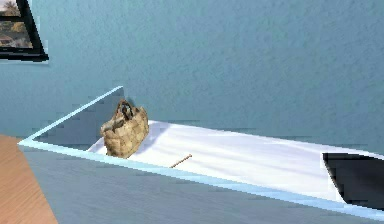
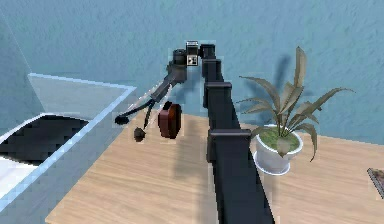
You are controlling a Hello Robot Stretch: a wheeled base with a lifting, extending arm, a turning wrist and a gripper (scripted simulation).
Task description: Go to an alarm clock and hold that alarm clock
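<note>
In the arm side view the dark arm rises from the bottom edge. Its gripper reaches down and left, with the thin fingers ending over the wooden floor beside the bed's corner. A small, rounded, dark red-brown object, possibly the alarm clock, shows just right of the fingertips, against the line where floor meets wall. I cannot tell whether it stands on the floor or hangs from the gripper, so I cannot tell whether the gripper holds anything.
A light-blue-framed bed with a white sheet carries a tan bag, a thin stick and a dark pillow. The bed's corner sits left of the arm. A potted plant stands to the arm's right. Teal walls lie behind.
</note>
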